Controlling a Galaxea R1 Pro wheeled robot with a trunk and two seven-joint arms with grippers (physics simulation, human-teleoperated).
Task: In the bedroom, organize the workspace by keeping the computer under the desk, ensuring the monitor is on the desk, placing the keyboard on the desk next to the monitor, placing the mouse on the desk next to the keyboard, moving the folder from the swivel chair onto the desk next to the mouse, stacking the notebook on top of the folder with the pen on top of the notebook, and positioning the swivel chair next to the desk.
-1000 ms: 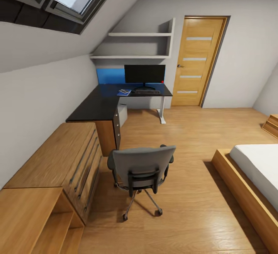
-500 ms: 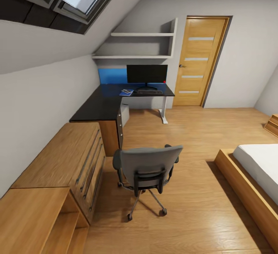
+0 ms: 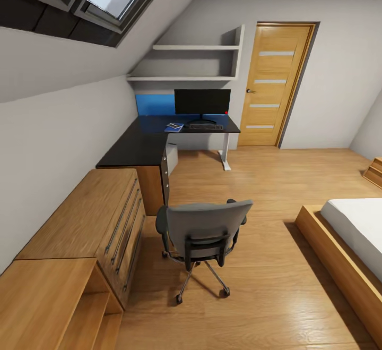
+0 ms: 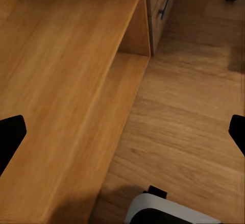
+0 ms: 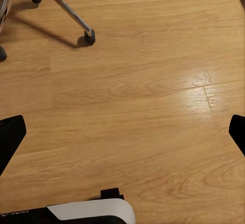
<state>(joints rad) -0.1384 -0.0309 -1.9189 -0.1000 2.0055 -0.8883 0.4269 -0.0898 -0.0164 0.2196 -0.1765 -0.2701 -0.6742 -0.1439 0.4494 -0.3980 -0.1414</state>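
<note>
Sloped pale grey walls and a light wood floor make up the attic bedroom, with a skylight high on the left and a wooden door in the far wall. On the right, a low wood-framed bed with a white mattress runs along the near edge. A long light wood cabinet with metal handles lines the left wall, and beyond it the L-shaped table with a matte black top turns along the far wall under two pale shelves. The grey padded swivel chair with a tall back and chrome wheeled base stands on the floor near the cabinet, well apart from the far part of the table. A light grey boxy computer tower sits under the table. On the table stands the wide black monitor, with the slim dark keyboard in front of it and the flat bright blue folder just to its left, something small and pale lying on it. Left pincer hangs spread wide over the cabinet's edge; right pincer hangs spread wide over bare floor beside the chair's wheels
</note>
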